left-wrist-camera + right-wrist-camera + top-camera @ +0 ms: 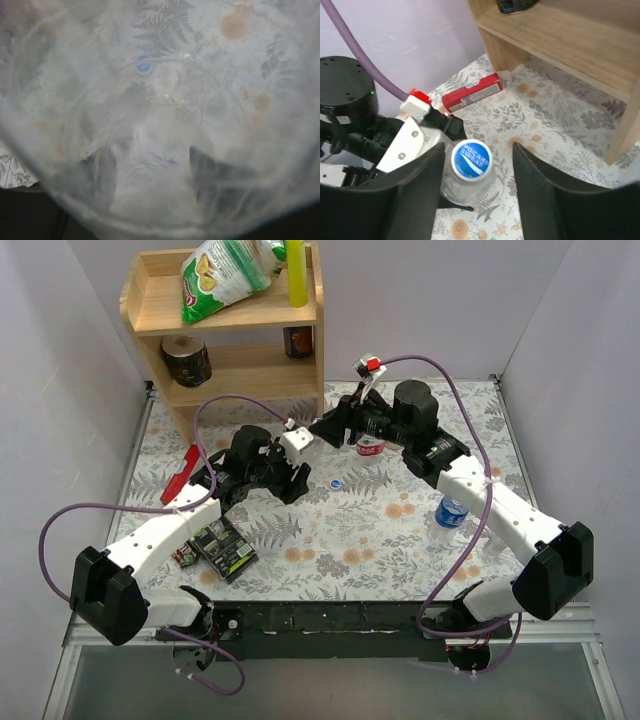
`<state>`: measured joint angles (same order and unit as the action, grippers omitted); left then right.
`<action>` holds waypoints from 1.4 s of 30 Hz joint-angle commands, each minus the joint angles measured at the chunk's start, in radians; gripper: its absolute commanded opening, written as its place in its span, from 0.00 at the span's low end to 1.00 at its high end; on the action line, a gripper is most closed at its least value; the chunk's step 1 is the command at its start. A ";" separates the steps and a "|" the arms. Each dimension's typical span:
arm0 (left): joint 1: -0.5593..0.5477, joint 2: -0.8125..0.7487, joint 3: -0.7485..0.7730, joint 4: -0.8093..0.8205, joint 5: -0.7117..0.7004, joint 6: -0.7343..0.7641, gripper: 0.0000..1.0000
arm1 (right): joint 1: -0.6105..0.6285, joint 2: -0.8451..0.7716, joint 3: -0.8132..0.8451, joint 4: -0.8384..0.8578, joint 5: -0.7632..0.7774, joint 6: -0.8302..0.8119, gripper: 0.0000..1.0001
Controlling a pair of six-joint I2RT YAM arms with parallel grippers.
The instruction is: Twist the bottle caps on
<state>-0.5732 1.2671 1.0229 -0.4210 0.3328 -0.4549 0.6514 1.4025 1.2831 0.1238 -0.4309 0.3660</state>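
A clear bottle (462,185) fills the left wrist view, and my left gripper (297,453) is shut on it; its dark fingers (205,167) show through the plastic. A blue-white cap (471,160) sits on top of that bottle. My right gripper (478,146) is open around the cap, its left finger (427,170) close beside it and the right finger (535,170) well apart. A loose blue cap (337,483) lies on the cloth and also shows through the bottle (144,65). A red-marked bottle (370,448) stands behind the grippers.
A blue-labelled bottle (452,512) stands beside the right forearm. A red box (178,475) and black packets (222,550) lie at the left. A wooden shelf (230,315) with a snack bag and jars stands at the back left.
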 commanded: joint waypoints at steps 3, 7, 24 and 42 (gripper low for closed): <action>0.038 -0.084 -0.046 0.001 0.010 0.105 0.00 | -0.082 -0.075 -0.034 -0.034 -0.262 -0.174 0.75; 0.118 -0.152 -0.060 -0.134 0.383 0.301 0.00 | -0.177 -0.131 -0.137 0.199 -0.546 -0.125 0.78; 0.096 -0.083 0.019 -0.300 0.594 0.387 0.00 | -0.045 0.004 -0.114 0.540 -0.749 0.036 0.71; 0.070 -0.106 -0.029 -0.164 0.490 0.227 0.00 | -0.026 -0.008 -0.081 0.270 -0.450 -0.062 0.17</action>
<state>-0.4820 1.1988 1.0012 -0.7021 0.8860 -0.1242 0.6121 1.4132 1.1343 0.5678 -1.0782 0.3931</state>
